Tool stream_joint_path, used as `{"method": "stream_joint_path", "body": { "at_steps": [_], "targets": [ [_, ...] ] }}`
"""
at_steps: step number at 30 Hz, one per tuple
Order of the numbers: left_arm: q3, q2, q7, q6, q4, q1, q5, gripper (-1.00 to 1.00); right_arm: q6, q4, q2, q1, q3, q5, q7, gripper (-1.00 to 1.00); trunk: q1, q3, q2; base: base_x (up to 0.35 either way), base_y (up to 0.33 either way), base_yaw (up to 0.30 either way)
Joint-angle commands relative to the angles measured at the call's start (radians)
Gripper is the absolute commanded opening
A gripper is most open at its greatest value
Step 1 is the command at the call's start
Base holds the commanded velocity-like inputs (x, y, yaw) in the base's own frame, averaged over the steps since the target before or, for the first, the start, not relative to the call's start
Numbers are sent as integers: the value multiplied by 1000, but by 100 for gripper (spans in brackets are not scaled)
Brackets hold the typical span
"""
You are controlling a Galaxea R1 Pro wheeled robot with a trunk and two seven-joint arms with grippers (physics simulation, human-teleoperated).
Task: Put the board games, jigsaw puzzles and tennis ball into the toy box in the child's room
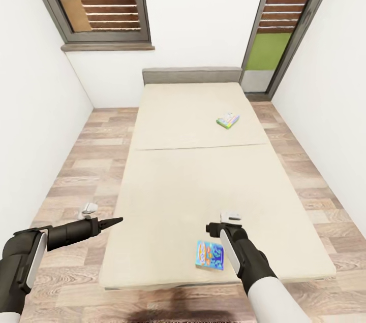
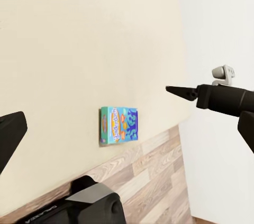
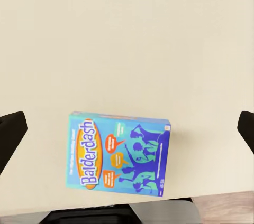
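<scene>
The bed [image 1: 168, 191] with its beige cover runs down the middle of the child's room. A blue board game [image 1: 209, 255] marked "Balderdash" lies flat near the foot edge; a pale one with a green edge [image 1: 228, 120] lies farther up on the right. My right gripper [image 1: 211, 229] hangs open just above the blue box [image 3: 119, 155], its fingers [image 3: 11, 131] spread wide on either side. My left gripper [image 1: 114, 222] is open over the bed's left edge, empty, facing the blue box [image 2: 119, 124] and the right gripper [image 2: 177, 91]. The table, toy box, jigsaw puzzles and tennis ball are out of view.
White walls close in on both sides, leaving narrow strips of wood-plank floor [image 1: 86, 160] along the bed. A grey headboard [image 1: 191, 75] stands against the far wall between two grey-framed windows [image 1: 96, 0]. More floor lies in front of the bed's foot.
</scene>
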Motion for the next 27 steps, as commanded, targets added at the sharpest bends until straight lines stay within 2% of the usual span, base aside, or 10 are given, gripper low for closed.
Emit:
{"method": "stream_joint_path", "body": {
  "at_steps": [1, 27],
  "targets": [
    [1, 0, -3, 10, 0, -1, 1, 100, 3, 2, 0, -1, 2, -10, -9, 100, 0, -3, -2, 0, 0, 0],
    [1, -2, -2, 10, 0, -1, 1, 100, -2, 24, 0, -2, 0, -10, -8, 100, 0, -46, -2, 0, 0, 0]
  ]
}}
